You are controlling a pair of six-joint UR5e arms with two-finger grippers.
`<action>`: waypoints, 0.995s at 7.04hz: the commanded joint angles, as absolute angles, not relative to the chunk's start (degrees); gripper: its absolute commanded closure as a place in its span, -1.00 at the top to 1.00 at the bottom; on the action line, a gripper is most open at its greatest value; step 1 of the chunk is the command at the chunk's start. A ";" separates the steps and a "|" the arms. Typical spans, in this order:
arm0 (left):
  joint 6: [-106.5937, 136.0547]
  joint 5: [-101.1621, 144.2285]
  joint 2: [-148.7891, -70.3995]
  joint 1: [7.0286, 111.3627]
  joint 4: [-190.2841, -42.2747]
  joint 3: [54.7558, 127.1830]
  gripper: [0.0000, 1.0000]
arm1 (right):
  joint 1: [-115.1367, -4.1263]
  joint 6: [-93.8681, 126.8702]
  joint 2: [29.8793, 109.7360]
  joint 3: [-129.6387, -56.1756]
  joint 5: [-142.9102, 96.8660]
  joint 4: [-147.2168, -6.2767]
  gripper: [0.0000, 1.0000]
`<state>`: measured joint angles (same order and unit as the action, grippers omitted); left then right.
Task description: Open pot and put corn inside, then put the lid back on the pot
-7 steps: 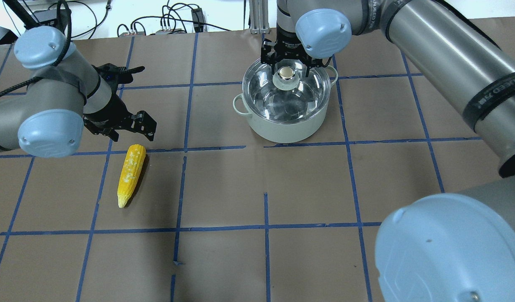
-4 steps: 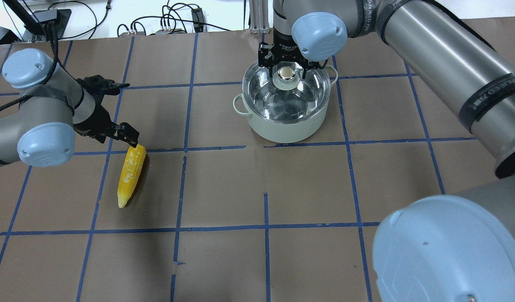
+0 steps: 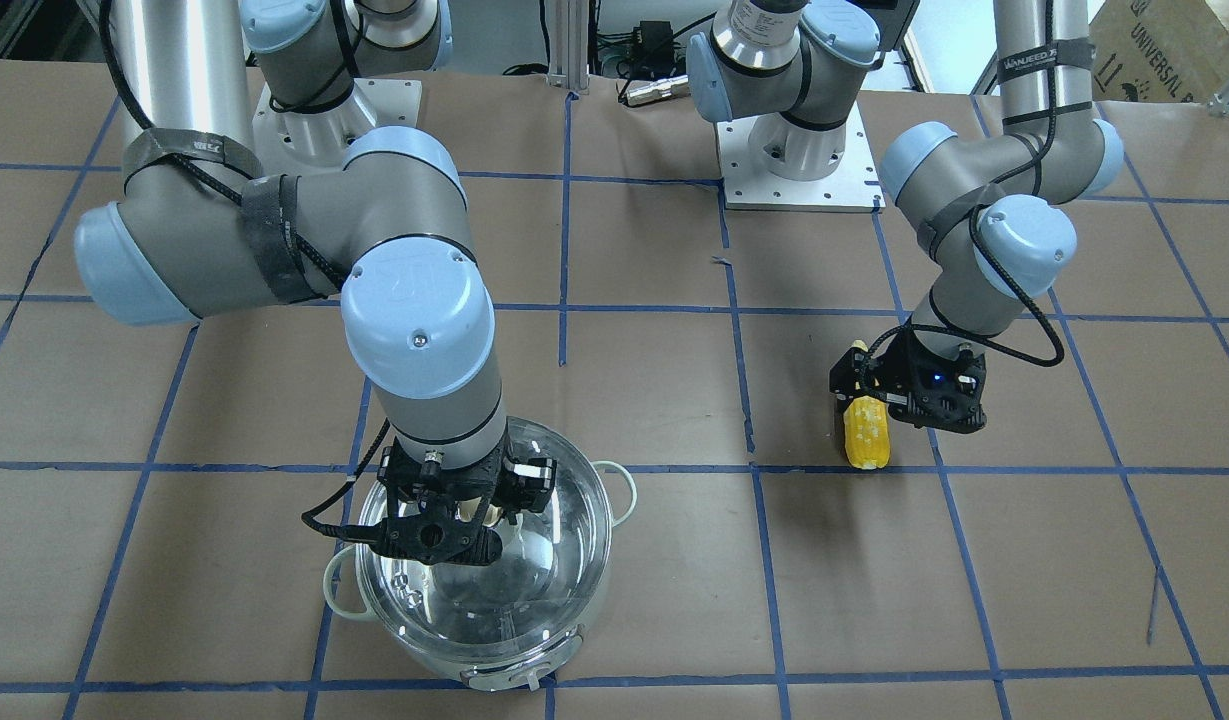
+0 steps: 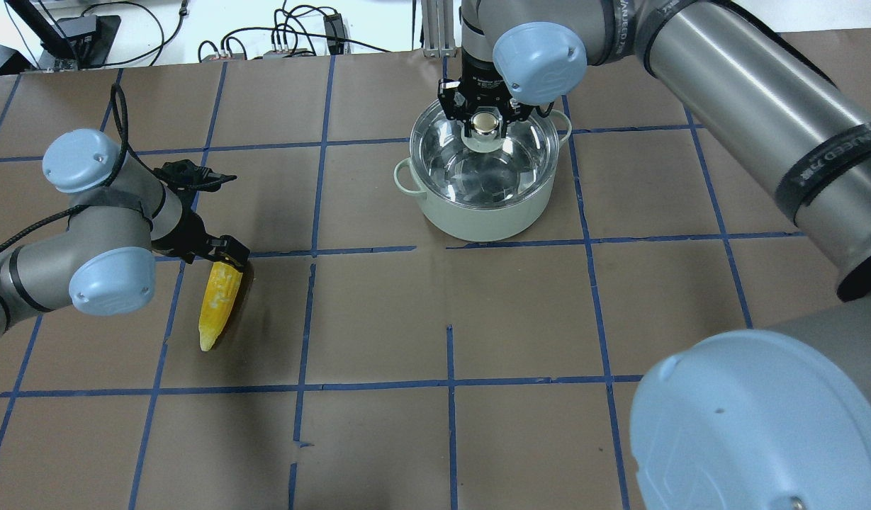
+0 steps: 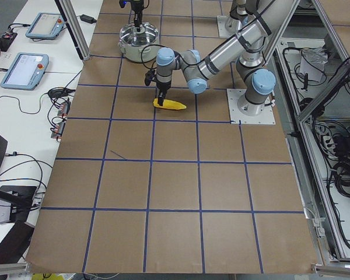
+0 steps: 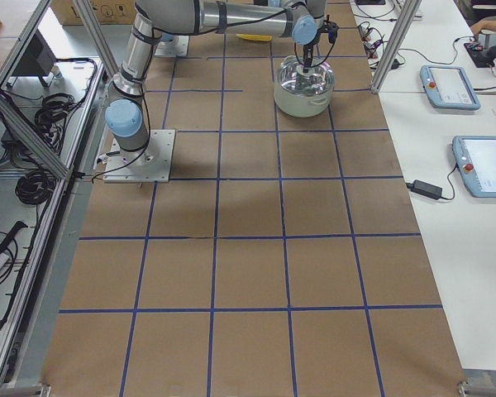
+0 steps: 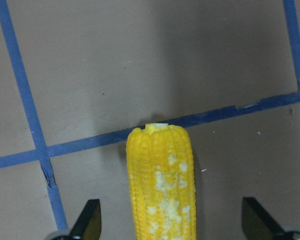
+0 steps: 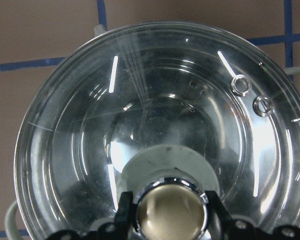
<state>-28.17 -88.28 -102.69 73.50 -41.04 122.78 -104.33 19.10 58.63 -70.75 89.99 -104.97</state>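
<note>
Right gripper (image 4: 485, 125) is clamped on the knob (image 8: 171, 214) of the lid (image 4: 478, 170). The lid sits on the pot (image 4: 478, 216) directly beneath it, so I judge nothing is opened yet. My left gripper (image 7: 172, 222) hangs with its fingers spread wide, above the blunt end of the corn (image 7: 161, 185), which lies on the table (image 4: 520, 319) below them, ungrasped. Lifting the lid, loading the corn and re-covering are all left to do.
</note>
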 commanded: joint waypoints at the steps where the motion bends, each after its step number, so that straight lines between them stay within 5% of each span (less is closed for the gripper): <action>1: -28.04 -88.07 -104.24 73.30 -38.67 124.01 0.99 | -104.24 19.07 58.54 -70.49 89.83 -104.94 -0.69; 3: -28.04 -87.01 -104.15 73.21 -38.67 124.01 0.98 | -104.06 18.03 59.58 -68.39 89.82 -102.85 -0.69; 5: -27.60 -83.77 -104.15 73.04 -37.80 124.01 0.45 | -103.54 10.94 62.04 -59.03 90.70 -90.60 -0.68; 6: -27.60 -83.85 -103.80 73.12 -37.79 124.01 -0.06 | -102.49 6.55 63.01 -55.49 91.14 -84.61 -0.68; 7: -27.60 -83.85 -103.10 73.04 -37.79 124.01 -0.35 | -100.57 1.98 64.15 -54.94 94.71 -83.42 -0.68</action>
